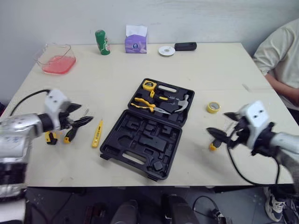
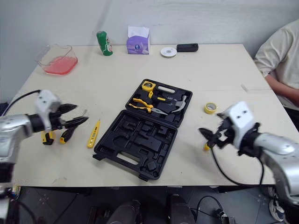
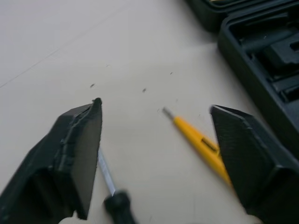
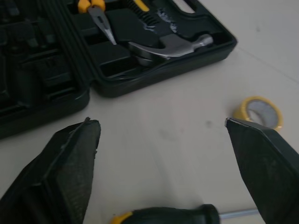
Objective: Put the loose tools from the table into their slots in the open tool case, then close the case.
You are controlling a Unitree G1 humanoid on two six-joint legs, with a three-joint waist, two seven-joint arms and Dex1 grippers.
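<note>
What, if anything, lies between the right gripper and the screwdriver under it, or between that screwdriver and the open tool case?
Nothing visible. The open right gripper hangs over the screwdriver, and bare table runs from it to the tool case. The yellow tape roll sits aside.

Head eyes looked down across the whole worktop [image 1: 210, 70]; both wrist cameras sat close over it, sharing the tool case [image 1: 140, 135].

Soft even indoor light, faint shadows, wrist views blurred up close
</note>
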